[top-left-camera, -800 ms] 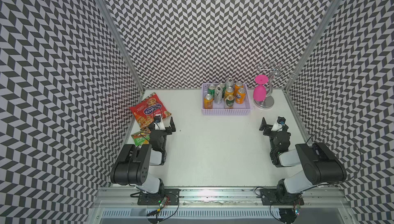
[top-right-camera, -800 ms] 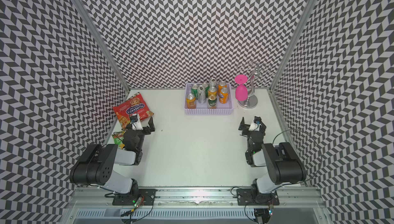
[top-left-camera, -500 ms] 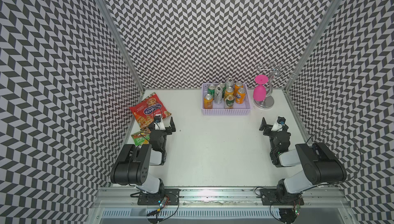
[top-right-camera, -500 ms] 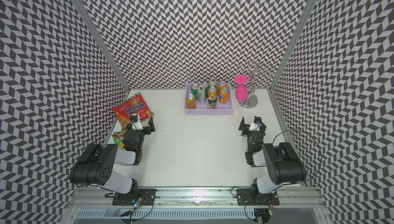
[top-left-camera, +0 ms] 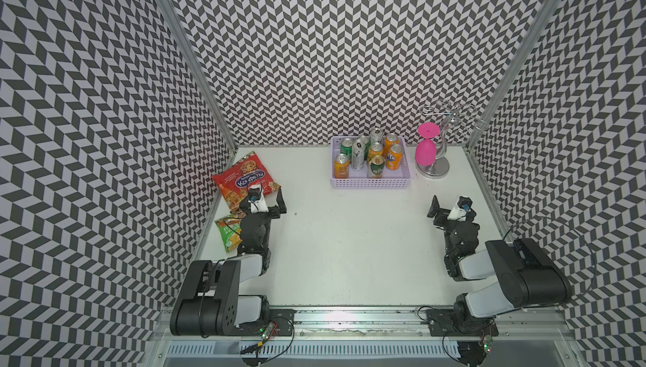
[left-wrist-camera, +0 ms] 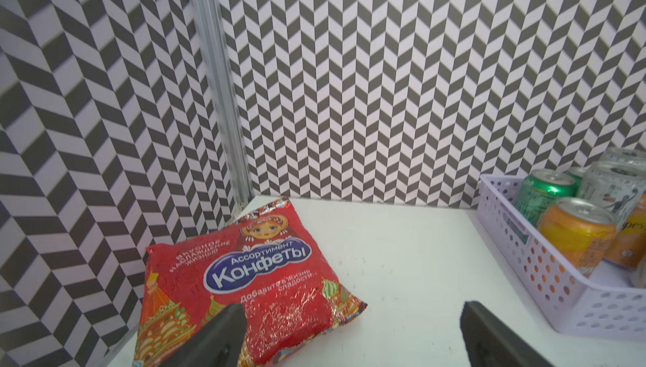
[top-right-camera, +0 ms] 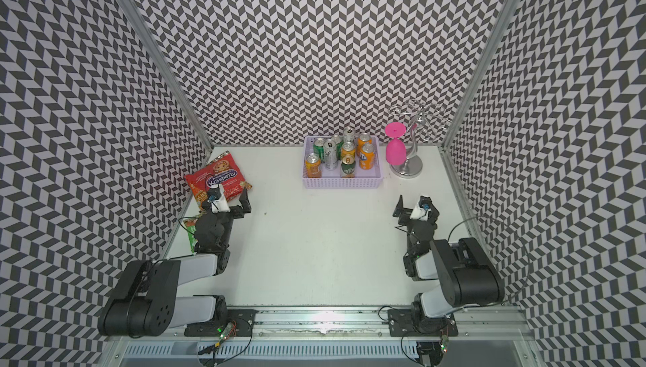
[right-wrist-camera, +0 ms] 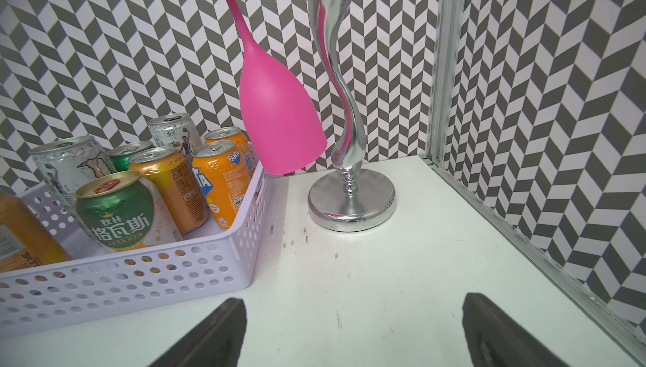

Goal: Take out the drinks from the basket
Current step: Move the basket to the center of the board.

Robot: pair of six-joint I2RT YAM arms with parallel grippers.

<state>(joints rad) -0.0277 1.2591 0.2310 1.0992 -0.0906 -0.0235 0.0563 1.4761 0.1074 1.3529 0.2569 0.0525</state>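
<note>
The lavender basket (top-left-camera: 370, 182) (top-right-camera: 341, 182) stands at the back of the white table, right of centre. Inside it the drinks (top-left-camera: 375, 159) (top-right-camera: 347, 159) stand upright: several orange, green and silver-white cans, with a green-and-gold one (right-wrist-camera: 119, 211) at the front. My left gripper (top-left-camera: 265, 201) (left-wrist-camera: 351, 313) is held up above the table at the left, open and empty, well short of the basket (left-wrist-camera: 545, 271). My right gripper (top-left-camera: 451, 204) (right-wrist-camera: 353, 307) sits at the right, open and empty, a little in front of the basket's (right-wrist-camera: 140, 278) right corner.
A red snack bag (top-left-camera: 244, 180) (left-wrist-camera: 251, 278) lies just ahead of the left gripper, and a green bag (top-left-camera: 229, 236) lies beside the left arm. A pink goblet (top-left-camera: 424, 150) (right-wrist-camera: 276, 110) hangs upside down on a silver stand (top-left-camera: 437, 169) right of the basket. Patterned walls enclose three sides.
</note>
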